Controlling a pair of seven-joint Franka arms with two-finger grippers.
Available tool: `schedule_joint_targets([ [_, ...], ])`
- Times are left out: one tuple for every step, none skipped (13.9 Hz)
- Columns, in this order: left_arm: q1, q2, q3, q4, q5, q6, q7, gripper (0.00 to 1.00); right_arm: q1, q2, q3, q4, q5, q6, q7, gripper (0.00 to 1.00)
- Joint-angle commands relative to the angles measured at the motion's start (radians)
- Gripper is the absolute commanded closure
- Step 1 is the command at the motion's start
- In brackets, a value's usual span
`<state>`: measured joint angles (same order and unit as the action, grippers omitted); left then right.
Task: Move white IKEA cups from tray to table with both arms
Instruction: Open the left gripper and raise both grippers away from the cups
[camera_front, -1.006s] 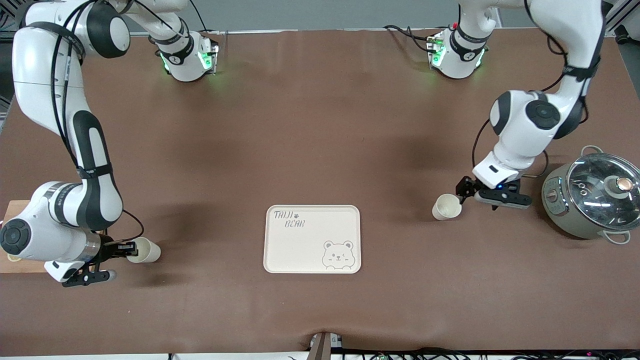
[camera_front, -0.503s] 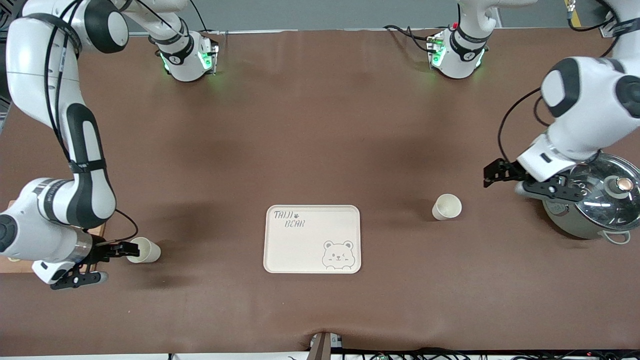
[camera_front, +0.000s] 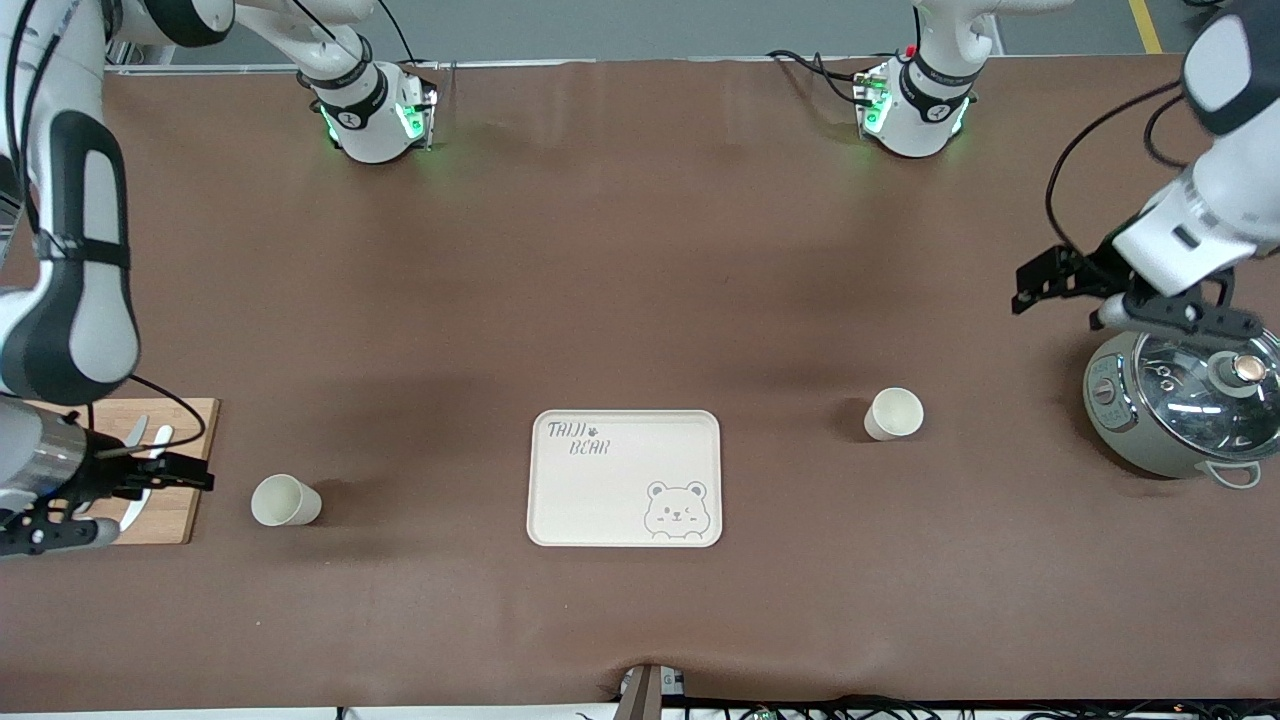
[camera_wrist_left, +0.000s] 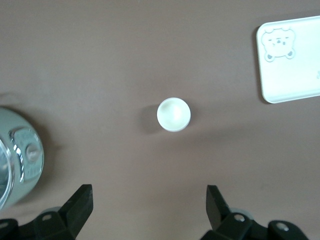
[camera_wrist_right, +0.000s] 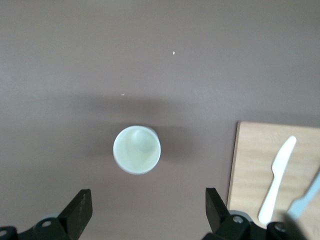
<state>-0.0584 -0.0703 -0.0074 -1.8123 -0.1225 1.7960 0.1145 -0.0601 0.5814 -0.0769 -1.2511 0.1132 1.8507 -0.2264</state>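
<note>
Two white IKEA cups stand upright on the brown table, one on each side of the bear-printed tray (camera_front: 600, 500). One cup (camera_front: 285, 500) is toward the right arm's end, the other cup (camera_front: 893, 413) toward the left arm's end. My right gripper (camera_front: 185, 473) is open and empty, over the edge of a wooden board, apart from its cup (camera_wrist_right: 137, 149); its jaws (camera_wrist_right: 149, 205) stand wide. My left gripper (camera_front: 1045, 285) is open and empty, raised over the table beside a pot, well apart from its cup (camera_wrist_left: 173, 114); its jaws (camera_wrist_left: 149, 200) stand wide.
A grey pot with a glass lid (camera_front: 1185, 405) stands at the left arm's end; it also shows in the left wrist view (camera_wrist_left: 17, 155). A wooden board (camera_front: 165, 500) with white plastic cutlery (camera_wrist_right: 277, 175) lies at the right arm's end. The tray shows in the left wrist view (camera_wrist_left: 290, 75).
Both grippers have drawn back and upward from the cups toward their own ends of the table. Both cups stay where they stood.
</note>
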Motion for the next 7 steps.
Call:
schedule_joint_targets([
  [-0.035,-0.063,0.003,0.049,-0.014,-0.123,-0.068,0.00,0.000,-0.096,0.005,-0.030,-0.017,-0.089,0.123,0.00],
  [-0.043,-0.063,0.001,0.095,-0.008,-0.192,-0.088,0.00,0.003,-0.122,0.005,-0.030,-0.018,-0.129,0.162,0.00],
  [-0.043,-0.065,0.001,0.135,-0.005,-0.255,-0.091,0.00,0.006,-0.149,0.006,-0.030,-0.018,-0.155,0.197,0.00],
  [-0.043,-0.077,0.001,0.151,0.001,-0.297,-0.090,0.00,0.008,-0.173,0.008,-0.030,-0.018,-0.178,0.226,0.00],
  [-0.043,-0.103,0.001,0.154,0.012,-0.306,-0.090,0.00,0.009,-0.196,0.008,-0.030,-0.018,-0.198,0.233,0.00],
  [-0.041,-0.115,0.003,0.154,0.017,-0.310,-0.093,0.00,0.011,-0.221,0.009,-0.031,-0.018,-0.221,0.234,0.00],
  [-0.040,-0.124,0.004,0.153,0.017,-0.310,-0.092,0.00,0.014,-0.244,0.009,-0.031,-0.017,-0.247,0.248,0.00],
])
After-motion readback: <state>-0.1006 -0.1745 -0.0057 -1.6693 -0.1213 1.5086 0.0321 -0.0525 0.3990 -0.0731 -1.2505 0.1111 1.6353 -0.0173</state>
